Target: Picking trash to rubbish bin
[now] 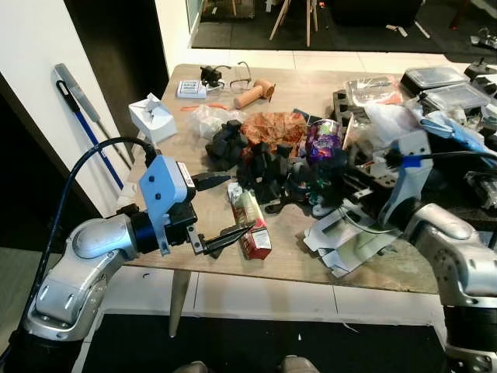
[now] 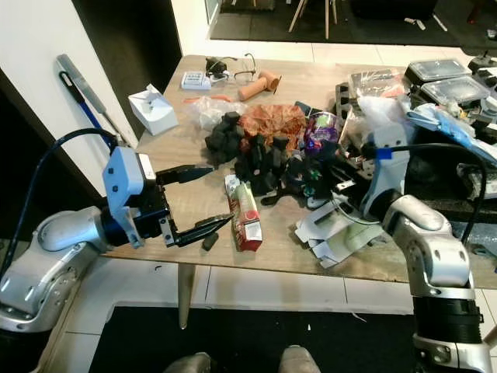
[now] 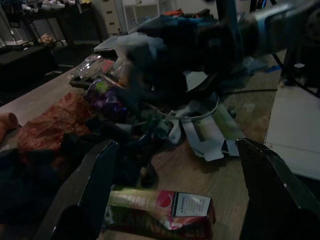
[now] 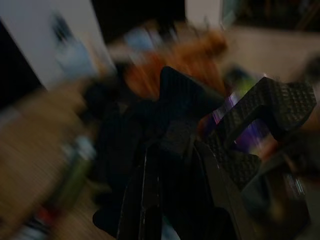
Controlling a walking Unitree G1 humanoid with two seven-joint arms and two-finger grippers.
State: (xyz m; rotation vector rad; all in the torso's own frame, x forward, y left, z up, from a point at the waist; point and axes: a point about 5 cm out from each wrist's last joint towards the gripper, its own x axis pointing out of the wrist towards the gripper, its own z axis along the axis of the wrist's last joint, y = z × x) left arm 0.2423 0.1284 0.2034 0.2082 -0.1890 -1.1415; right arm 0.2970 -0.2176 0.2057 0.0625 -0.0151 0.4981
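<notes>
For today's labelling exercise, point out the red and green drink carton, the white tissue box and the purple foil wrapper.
Red and green drink carton [image 1: 251,225]: left eye view, on its top face.
White tissue box [image 1: 153,118]: left eye view, on its top.
Purple foil wrapper [image 1: 323,138]: left eye view, on its crumpled middle.

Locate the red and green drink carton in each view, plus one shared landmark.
Left eye: carton near table's front edge, just ahead of the open left gripper.
Right eye: carton, front centre.
Left wrist: carton lying between the fingers.
Right wrist: too blurred to tell.
Landmark: purple wrapper.
</notes>
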